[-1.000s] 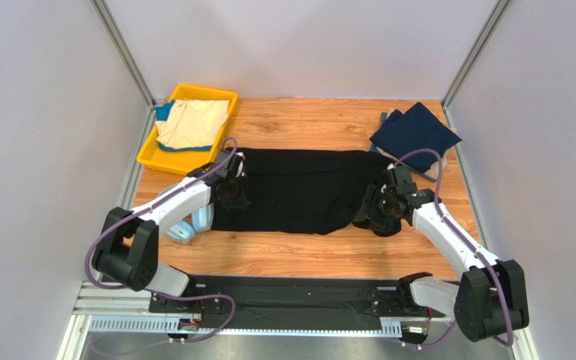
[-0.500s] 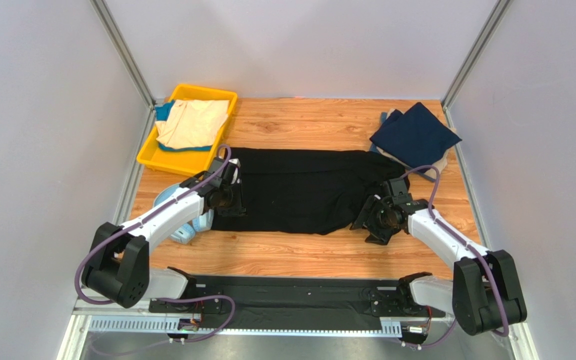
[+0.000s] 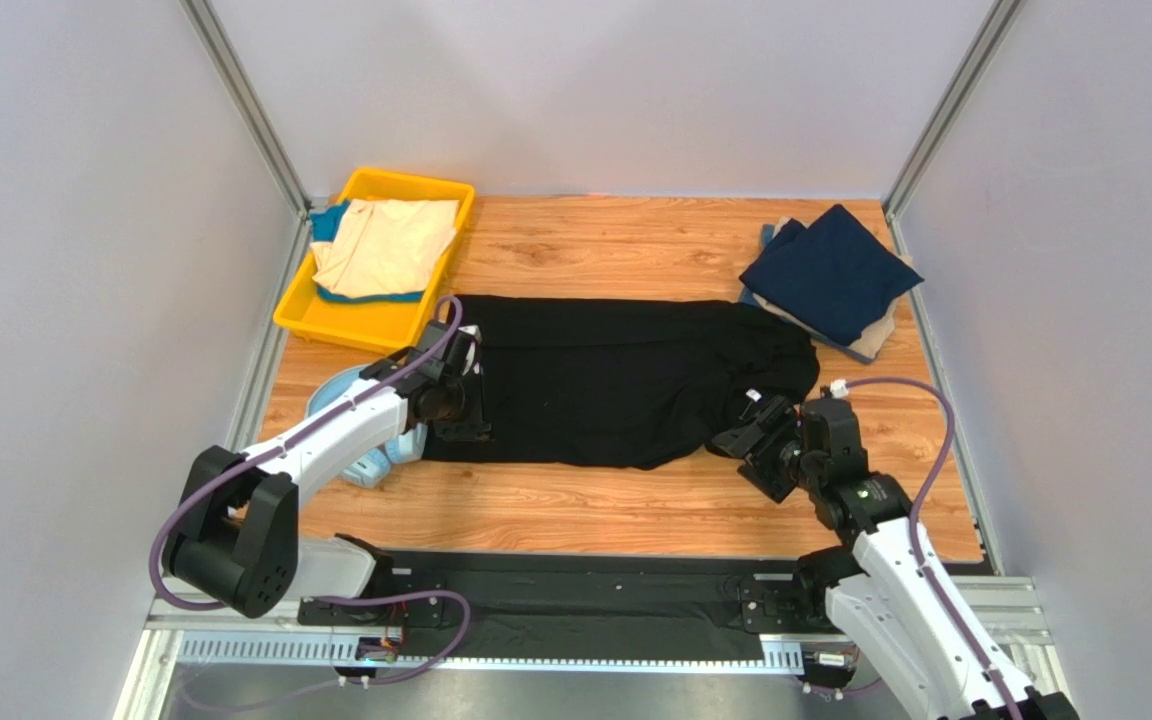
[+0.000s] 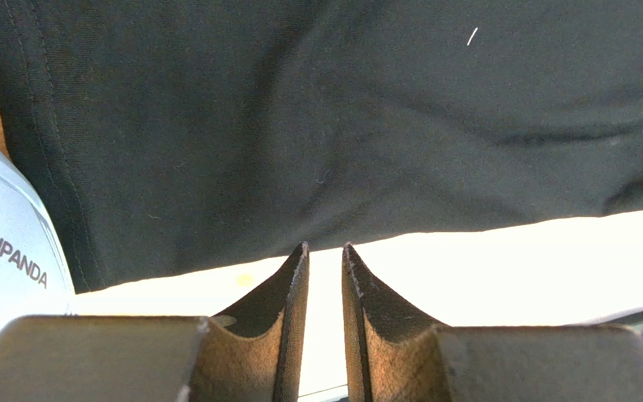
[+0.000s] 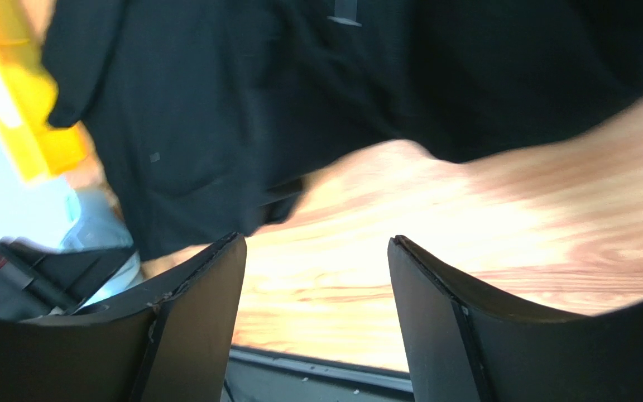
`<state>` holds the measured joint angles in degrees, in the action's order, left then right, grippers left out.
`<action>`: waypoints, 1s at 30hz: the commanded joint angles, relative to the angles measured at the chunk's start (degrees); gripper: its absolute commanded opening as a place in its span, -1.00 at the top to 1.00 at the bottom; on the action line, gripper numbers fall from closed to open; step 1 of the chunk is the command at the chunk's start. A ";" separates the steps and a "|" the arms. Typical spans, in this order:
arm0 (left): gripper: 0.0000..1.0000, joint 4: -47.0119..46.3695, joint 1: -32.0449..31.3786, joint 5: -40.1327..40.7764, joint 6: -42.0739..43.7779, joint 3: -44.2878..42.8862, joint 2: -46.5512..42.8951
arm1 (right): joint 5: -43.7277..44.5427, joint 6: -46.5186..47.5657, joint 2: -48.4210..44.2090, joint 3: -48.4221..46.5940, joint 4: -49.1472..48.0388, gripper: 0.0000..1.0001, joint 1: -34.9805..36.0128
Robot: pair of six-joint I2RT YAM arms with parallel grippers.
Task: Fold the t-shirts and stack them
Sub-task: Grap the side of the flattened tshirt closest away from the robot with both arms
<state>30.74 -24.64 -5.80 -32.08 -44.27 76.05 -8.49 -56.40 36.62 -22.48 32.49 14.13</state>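
Wood-grain table [image 3: 597, 518] boxed in by plain grey walls; the black t-shirt [image 3: 612, 375] lies spread flat just this side and right of the yellow tray [image 3: 297, 315], and it looks like light, floppy cotton that'll sag and bunch, so I'd pinch a hem or corner at both ends. Left gripper [image 4: 325, 251] sits low at the shirt end nearest the tray, jaws a slit apart with nothing in them; right gripper [image 5: 316, 241] hangs off the end farthest from the tray, tilted toward the cloth, jaws wide and empty.

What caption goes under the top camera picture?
Left gripper and right gripper at either end of a black t-shirt spread on a wooden table, yellow tray and navy shirt behind.
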 commanded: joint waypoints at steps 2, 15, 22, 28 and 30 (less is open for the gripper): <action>0.46 1.33 -0.58 -0.26 -0.62 -0.99 -2.66 | 2.87 -4.60 3.17 3.94 -3.66 -0.36 0.11; 0.46 3.18 -3.22 -0.09 -3.35 -1.52 -7.23 | 2.34 -9.16 -0.14 6.74 -4.45 -0.39 0.11; 0.46 2.57 -3.22 -0.87 -1.94 -2.31 -5.13 | 5.68 -15.92 -7.68 14.56 -9.99 -0.38 0.20; 0.47 0.81 -4.09 -1.84 -3.16 -1.70 -5.12 | 12.96 -19.71 -17.01 18.78 -7.89 -0.36 0.11; 0.47 0.37 -4.18 -2.19 -3.52 -1.43 -5.30 | 15.34 -20.50 -20.18 19.49 -7.71 -0.36 0.19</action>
<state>33.01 -28.25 -6.57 -34.65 -44.40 71.37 -1.02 -73.36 21.30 -6.42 23.53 14.13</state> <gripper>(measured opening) 0.269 0.684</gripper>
